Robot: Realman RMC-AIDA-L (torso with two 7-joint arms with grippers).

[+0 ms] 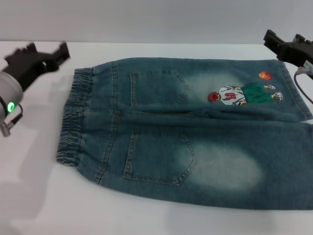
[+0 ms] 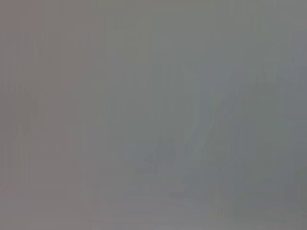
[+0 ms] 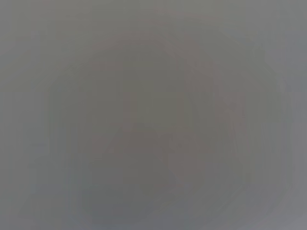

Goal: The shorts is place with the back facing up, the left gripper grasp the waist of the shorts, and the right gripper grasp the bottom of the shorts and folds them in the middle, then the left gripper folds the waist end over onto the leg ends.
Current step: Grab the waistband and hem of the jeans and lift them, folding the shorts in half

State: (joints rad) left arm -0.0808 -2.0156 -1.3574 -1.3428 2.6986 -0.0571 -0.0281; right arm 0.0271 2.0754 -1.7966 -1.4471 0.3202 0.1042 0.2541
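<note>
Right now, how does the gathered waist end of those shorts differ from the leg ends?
The waist is puckered and ruffled; the leg ends lie flat and smooth. The waist is the narrower end, on the robot's left; the leg ends spread wider, on its right, running off the view's edge. A cartoon print sits near one leg end, none by the waist. Both are the same faded blue-green denim, lying flat on the white table.

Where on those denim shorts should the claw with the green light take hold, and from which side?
Probably the far corner of the waist of the shorts, approached from the robot's left. The shorts lie flat with that ruffled band toward the left gripper, which hangs apart from it over the white table. The puckered edge offers a thick fold to pinch.
</note>
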